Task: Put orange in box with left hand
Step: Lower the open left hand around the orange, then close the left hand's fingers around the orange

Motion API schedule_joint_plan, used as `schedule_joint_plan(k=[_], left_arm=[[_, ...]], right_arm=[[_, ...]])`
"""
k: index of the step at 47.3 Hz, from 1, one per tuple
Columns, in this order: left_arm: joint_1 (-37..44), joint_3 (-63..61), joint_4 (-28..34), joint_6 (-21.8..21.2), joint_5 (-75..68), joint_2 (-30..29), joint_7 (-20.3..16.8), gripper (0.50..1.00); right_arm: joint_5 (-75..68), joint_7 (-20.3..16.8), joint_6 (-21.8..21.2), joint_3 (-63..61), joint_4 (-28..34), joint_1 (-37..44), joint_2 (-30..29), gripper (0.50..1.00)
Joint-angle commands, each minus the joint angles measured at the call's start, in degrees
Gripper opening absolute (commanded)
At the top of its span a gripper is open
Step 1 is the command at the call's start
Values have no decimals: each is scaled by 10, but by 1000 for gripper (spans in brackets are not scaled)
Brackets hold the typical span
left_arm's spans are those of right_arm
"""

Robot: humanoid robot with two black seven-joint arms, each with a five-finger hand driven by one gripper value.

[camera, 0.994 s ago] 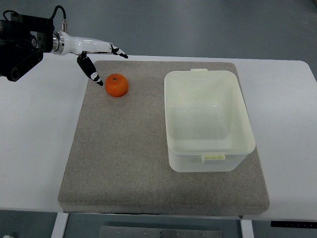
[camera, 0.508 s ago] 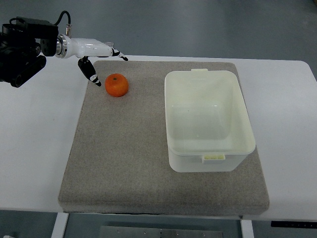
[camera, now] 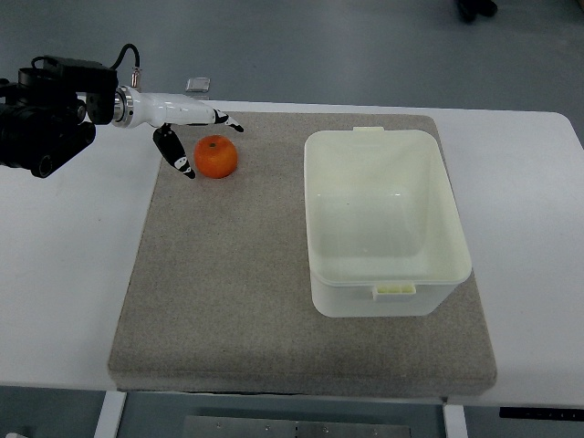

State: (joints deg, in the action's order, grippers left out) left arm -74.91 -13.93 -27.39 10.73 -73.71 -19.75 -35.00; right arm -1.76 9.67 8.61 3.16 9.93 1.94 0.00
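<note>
Left hand (camera: 187,132) now closer to orange (camera: 216,157), fingers spread around it, not grasping. Orange sits upper left on grey mat (camera: 228,301), well apart from empty white box (camera: 388,283).

No legible text, label, brand or number anywhere.

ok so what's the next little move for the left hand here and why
Probably ease the left hand a little further onto the orange, then close the fingers on it. The fingers are spread on either side of the fruit but don't look to be gripping it, and it sits on the mat. The box to the right is open and holds nothing.
</note>
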Motion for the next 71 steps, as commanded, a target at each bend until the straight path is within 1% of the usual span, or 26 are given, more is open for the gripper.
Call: schedule_joint_plan(k=[1, 7, 29, 37, 47, 53, 55, 57, 58, 59, 64, 69, 70, 71], left_arm=[[5, 0, 1, 0, 1, 3, 0, 986], [16, 0, 1, -5, 0, 8, 0, 990], [17, -5, 10, -12, -3, 16, 0, 990], [23, -6, 11, -16, -7, 16, 0, 981], [25, -7, 17, -19, -11, 17, 0, 956], [25, -7, 17, -19, -13, 17, 0, 928], [25, -7, 17, -19, -13, 19, 0, 898], [25, -7, 18, -19, -12, 20, 0, 891], [25, -7, 18, -19, -12, 21, 0, 866], [25, -7, 17, -19, -12, 21, 0, 851], [25, -7, 18, -19, -13, 22, 0, 789], [25, -7, 18, -20, -6, 22, 0, 786], [24, -7, 18, -20, -5, 22, 0, 782], [24, -7, 18, -20, -6, 22, 0, 767]], right_arm=[[0, 0, 0, 0, 0, 0, 0, 926], [0, 0, 0, 0, 0, 0, 0, 926], [0, 0, 0, -1, 0, 0, 0, 926], [0, 0, 0, 0, 0, 0, 0, 926], [0, 0, 0, 0, 0, 0, 0, 926], [0, 0, 0, 0, 0, 0, 0, 926], [0, 0, 0, 0, 0, 0, 0, 926], [0, 0, 0, 0, 0, 0, 0, 926], [0, 0, 0, -1, 0, 0, 0, 926], [0, 0, 0, 0, 0, 0, 0, 926], [0, 0, 0, 0, 0, 0, 0, 926], [0, 0, 0, 0, 0, 0, 0, 926], [0, 0, 0, -1, 0, 0, 0, 926], [0, 0, 0, 0, 0, 0, 0, 926]])
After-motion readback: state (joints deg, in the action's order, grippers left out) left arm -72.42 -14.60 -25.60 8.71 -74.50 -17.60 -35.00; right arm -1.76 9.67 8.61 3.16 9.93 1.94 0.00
